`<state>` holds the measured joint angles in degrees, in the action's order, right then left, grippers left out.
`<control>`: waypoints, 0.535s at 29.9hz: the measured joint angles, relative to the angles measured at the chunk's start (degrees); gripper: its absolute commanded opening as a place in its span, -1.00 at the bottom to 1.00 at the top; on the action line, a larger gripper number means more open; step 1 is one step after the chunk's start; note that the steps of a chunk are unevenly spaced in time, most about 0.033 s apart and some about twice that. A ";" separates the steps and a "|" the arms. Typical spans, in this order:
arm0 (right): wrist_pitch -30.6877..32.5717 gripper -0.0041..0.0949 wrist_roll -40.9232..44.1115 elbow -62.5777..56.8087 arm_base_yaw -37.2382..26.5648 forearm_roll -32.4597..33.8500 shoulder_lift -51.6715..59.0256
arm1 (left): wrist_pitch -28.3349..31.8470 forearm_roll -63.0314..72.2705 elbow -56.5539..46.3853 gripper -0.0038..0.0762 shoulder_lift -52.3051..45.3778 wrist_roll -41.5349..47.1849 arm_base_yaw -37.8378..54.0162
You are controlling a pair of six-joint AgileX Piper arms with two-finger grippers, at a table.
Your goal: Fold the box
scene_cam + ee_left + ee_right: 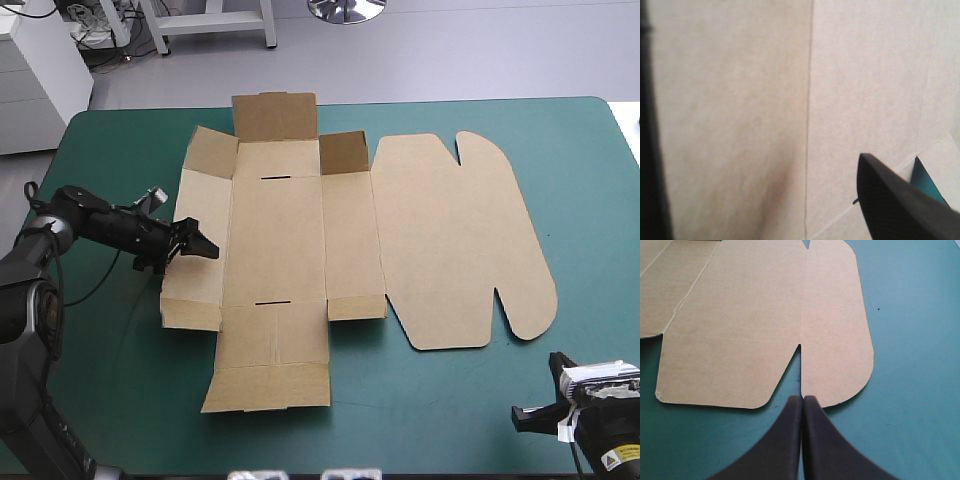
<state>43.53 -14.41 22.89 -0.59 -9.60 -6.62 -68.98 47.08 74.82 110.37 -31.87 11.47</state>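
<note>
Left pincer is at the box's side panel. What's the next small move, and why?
Probably shut the left pincer on the left side panel of the flat brown cardboard box, ready to raise it as a wall. Its black fingers stand open at that panel, which lies flat; the right pincer is shut, off the lid's rounded edge.

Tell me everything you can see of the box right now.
The box is a cut sheet of plain brown board, mostly flat on the teal-green table, creases and two slots showing. Two far flaps tilt up; its round-cornered lid lies flat, rightward. The open left pincer is over its left panel; contact unclear.
</note>
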 measured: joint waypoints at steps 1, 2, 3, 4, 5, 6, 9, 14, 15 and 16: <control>0.00 -0.94 0.00 0.00 0.00 0.00 0.00 | -0.10 0.08 0.05 0.27 0.07 0.00 -0.71; 0.00 -0.94 0.00 0.00 0.00 0.00 0.00 | -0.12 0.21 0.11 0.27 0.12 0.14 -1.22; 0.00 -0.94 0.00 0.00 0.00 0.00 0.00 | -0.12 0.21 0.11 0.27 0.15 0.19 -1.48; 0.00 -0.94 0.00 0.00 0.00 0.00 0.00 | -0.12 0.21 0.11 0.27 0.15 0.19 -1.58; 0.00 -0.94 0.00 0.00 0.00 0.00 0.00 | -0.12 0.21 0.11 0.27 0.15 0.19 -1.58; 0.00 -0.94 0.00 0.00 0.00 0.00 0.00 | -0.12 0.25 0.11 0.27 0.15 0.41 -1.58; 0.00 -0.94 0.00 0.00 0.00 0.00 0.00 | -0.12 0.25 0.17 0.23 0.15 0.62 -1.58; 0.00 -0.94 0.00 0.00 0.00 0.00 0.00 | 0.23 -0.88 0.56 -0.58 0.30 0.85 -1.67; 0.00 -0.94 0.00 0.00 0.00 0.00 0.00 | 0.36 -1.44 0.67 -0.78 0.37 0.85 -1.67; 0.00 -0.94 0.00 0.00 0.00 0.00 0.00 | 0.41 -1.81 0.72 -0.93 0.43 0.85 -1.72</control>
<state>43.53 -14.41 22.89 -0.59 -9.60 -6.62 -68.57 45.27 75.54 110.80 -31.02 9.75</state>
